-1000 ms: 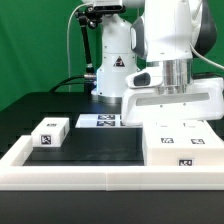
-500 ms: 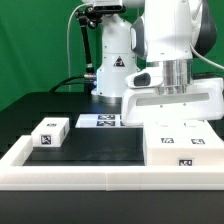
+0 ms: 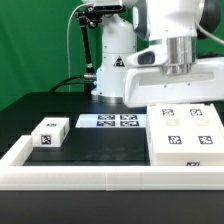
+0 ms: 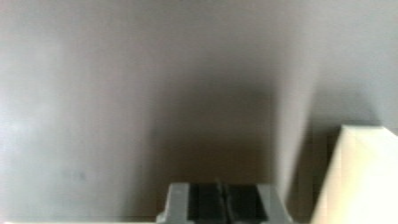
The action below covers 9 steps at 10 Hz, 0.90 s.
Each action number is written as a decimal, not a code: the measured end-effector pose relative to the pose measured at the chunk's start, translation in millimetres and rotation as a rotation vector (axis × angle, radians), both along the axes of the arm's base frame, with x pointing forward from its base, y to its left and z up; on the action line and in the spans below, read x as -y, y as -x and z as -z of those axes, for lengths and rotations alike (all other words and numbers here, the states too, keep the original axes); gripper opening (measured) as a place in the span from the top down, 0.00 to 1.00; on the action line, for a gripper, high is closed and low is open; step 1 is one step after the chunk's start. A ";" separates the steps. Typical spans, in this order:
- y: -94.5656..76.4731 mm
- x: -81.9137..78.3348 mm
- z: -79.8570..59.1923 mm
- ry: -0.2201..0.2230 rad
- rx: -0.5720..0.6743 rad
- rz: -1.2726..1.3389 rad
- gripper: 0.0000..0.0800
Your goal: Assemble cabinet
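The cabinet [image 3: 185,138] sits on the exterior view's right side of the desk [image 3: 100,145]. It is a broad, boxy white block with crisp square edges and a smooth matte top. Four square black-and-white tags show on that top, and its front face comes close to the long low white rim [image 3: 80,172] that frames the desk.

The arm [image 3: 178,45], glossy white with a metal cylinder at the wrist, hangs over the cabinet's back edge, its wide flat hand clear of the top. In the wrist view the fingers [image 4: 192,202] are two dark ribbed pads drawn together with only a thin line between them and nothing gripped, over a blurred grey surface.

On the black matte desk lies the thin flat marker board [image 3: 115,121], and a small white tagged block [image 3: 50,132] lies at the exterior view's left.
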<state>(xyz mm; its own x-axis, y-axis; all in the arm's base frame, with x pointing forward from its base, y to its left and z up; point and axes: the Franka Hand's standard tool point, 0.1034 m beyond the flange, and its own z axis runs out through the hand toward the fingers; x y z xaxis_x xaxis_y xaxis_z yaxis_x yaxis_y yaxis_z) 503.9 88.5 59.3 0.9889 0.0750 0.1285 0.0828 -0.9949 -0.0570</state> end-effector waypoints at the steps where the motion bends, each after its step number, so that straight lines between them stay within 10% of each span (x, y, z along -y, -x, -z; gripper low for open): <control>1: -4.6 -0.8 -15.9 0.002 -0.003 -0.003 1.00; 9: -8.6 1.0 -26.5 0.004 0.007 -0.015 1.00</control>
<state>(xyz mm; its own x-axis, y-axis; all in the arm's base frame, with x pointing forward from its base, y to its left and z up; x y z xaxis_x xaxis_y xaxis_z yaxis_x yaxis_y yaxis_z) 512.4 87.5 85.8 0.9867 0.0906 0.1352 0.0984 -0.9938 -0.0519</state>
